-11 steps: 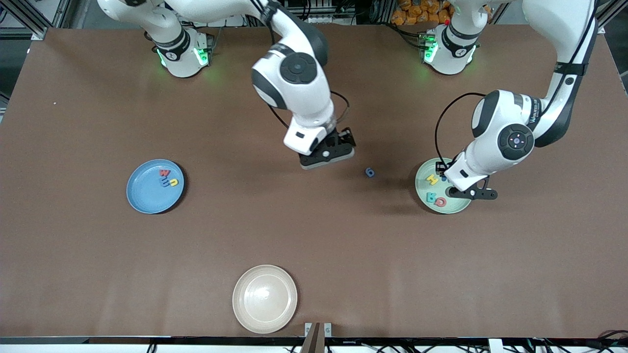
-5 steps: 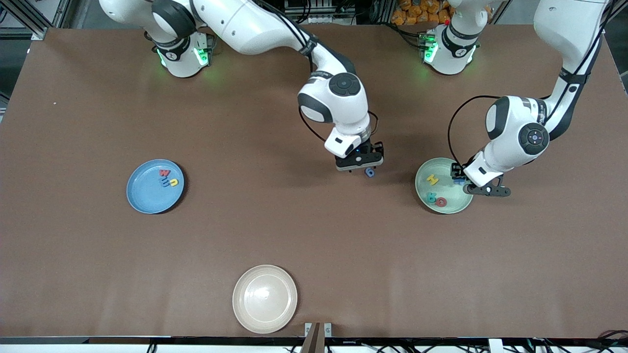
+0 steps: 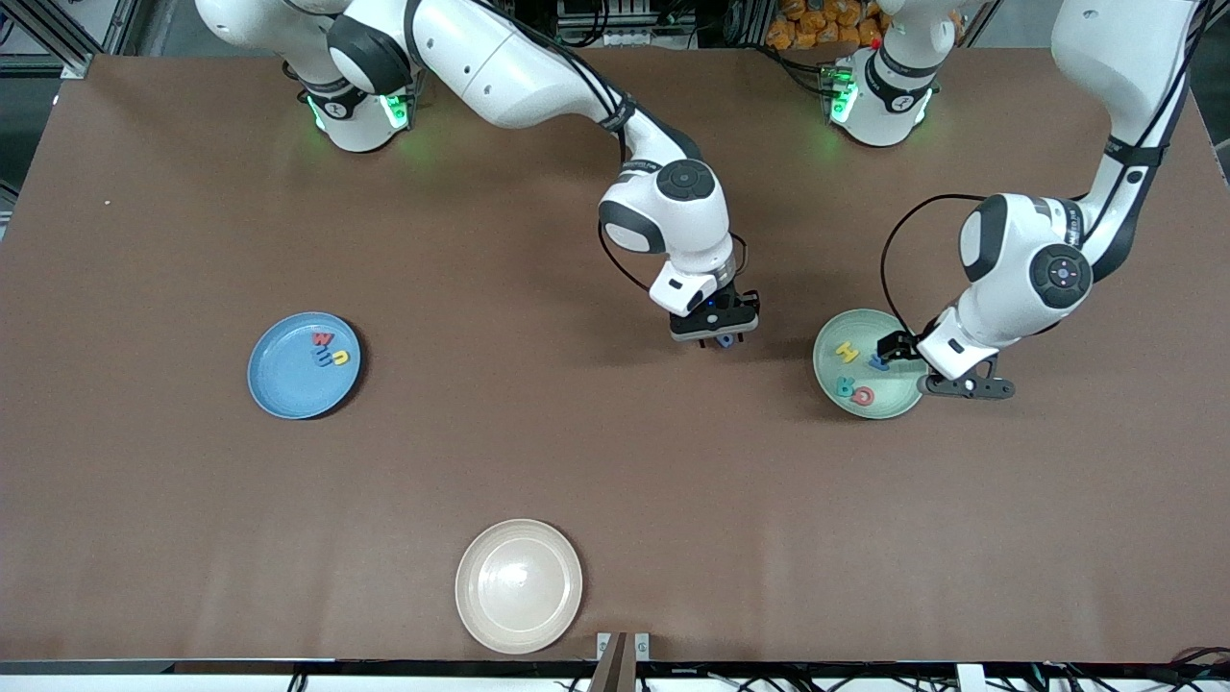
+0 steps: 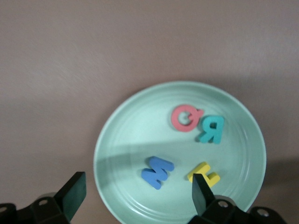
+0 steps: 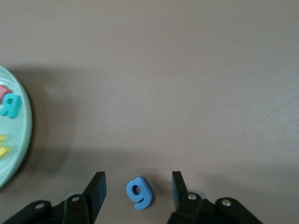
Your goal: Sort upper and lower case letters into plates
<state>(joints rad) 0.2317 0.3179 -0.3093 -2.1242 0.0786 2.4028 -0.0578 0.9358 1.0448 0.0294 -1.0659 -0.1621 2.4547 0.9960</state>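
The blue g (image 5: 139, 192) lies flat on the brown table between the fingers of my open right gripper (image 5: 138, 189), with a gap on each side. From the front, that gripper (image 3: 716, 336) hides most of the g (image 3: 726, 339). My left gripper (image 4: 137, 191) hangs open and empty over the mint plate (image 4: 135, 135), where the blue M (image 4: 158, 171), yellow H (image 4: 204, 173), teal R (image 4: 211, 130) and red Q (image 4: 186, 118) lie. The blue plate (image 3: 283, 384) holds the red w (image 3: 324, 338), a blue m and the yellow u (image 3: 338, 358).
A cream-white plate (image 3: 519, 586) with nothing in it sits near the table's front edge. The mint plate (image 3: 889, 399) lies toward the left arm's end, close beside the g. Brown tabletop stretches between the plates.
My right arm swung toward the left arm's end and came down over the g, its fingers narrowing. My left gripper opened, and the blue M now lies in the mint plate.
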